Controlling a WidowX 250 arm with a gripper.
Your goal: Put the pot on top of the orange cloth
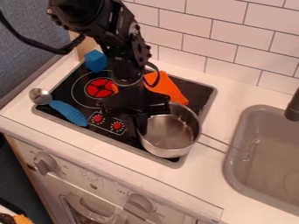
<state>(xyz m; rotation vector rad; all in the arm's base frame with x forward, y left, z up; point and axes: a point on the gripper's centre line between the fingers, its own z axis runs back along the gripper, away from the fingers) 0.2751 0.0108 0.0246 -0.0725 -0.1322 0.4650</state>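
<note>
A silver metal pot [170,136] stands upright at the front right corner of the black stove top, its thin handle pointing right towards the sink. The orange cloth [168,89] lies crumpled on the back right part of the stove, behind the pot and partly covered by the arm. My black gripper [141,120] hangs low at the pot's left rim, in front of the cloth. Whether it holds the rim cannot be made out.
A blue spoon [69,112] with a metal bowl lies along the stove's front edge, at the left corner. Near the back left corner is a blue block [95,61]. The grey sink [232,162] is at the right with a dark faucet [293,107], and a tiled wall stands behind.
</note>
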